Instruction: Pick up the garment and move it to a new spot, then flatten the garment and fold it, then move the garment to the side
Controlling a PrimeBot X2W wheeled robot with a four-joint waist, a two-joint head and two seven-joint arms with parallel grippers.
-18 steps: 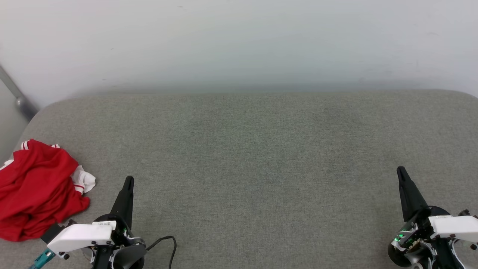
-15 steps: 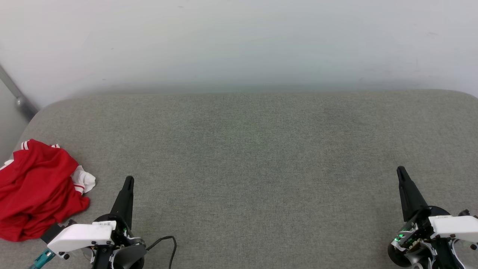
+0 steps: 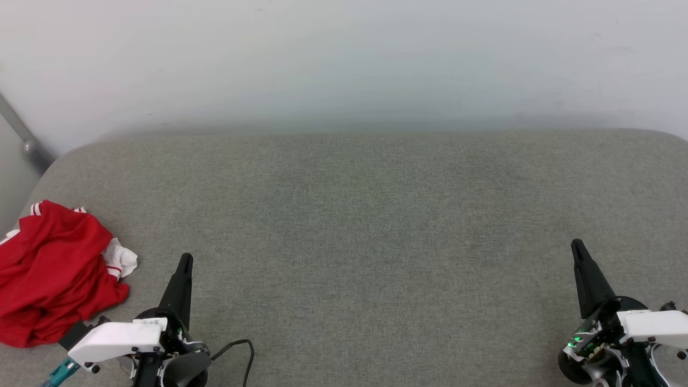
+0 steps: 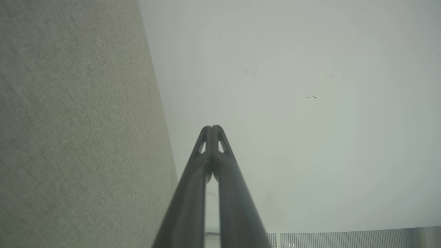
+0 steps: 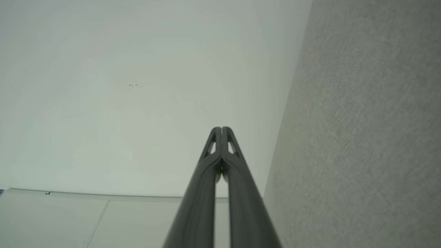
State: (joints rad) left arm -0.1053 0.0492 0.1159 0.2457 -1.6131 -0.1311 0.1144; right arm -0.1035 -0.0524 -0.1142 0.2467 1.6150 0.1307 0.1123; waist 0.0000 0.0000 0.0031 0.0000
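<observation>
The garment, a red shirt with a white sleeve and striped trim, lies crumpled at the left edge of the grey padded surface. My left gripper stands shut just right of it, apart from the cloth, fingers pointing away from me. At the lower right my right gripper is shut too, with nothing in it. In the left wrist view the left gripper shows its tips pressed together against a pale wall. The right gripper looks the same in the right wrist view.
A pale wall rises behind the grey surface. A grey metal bar slants at the far left by the surface's rounded corner. A black cable loops beside my left wrist.
</observation>
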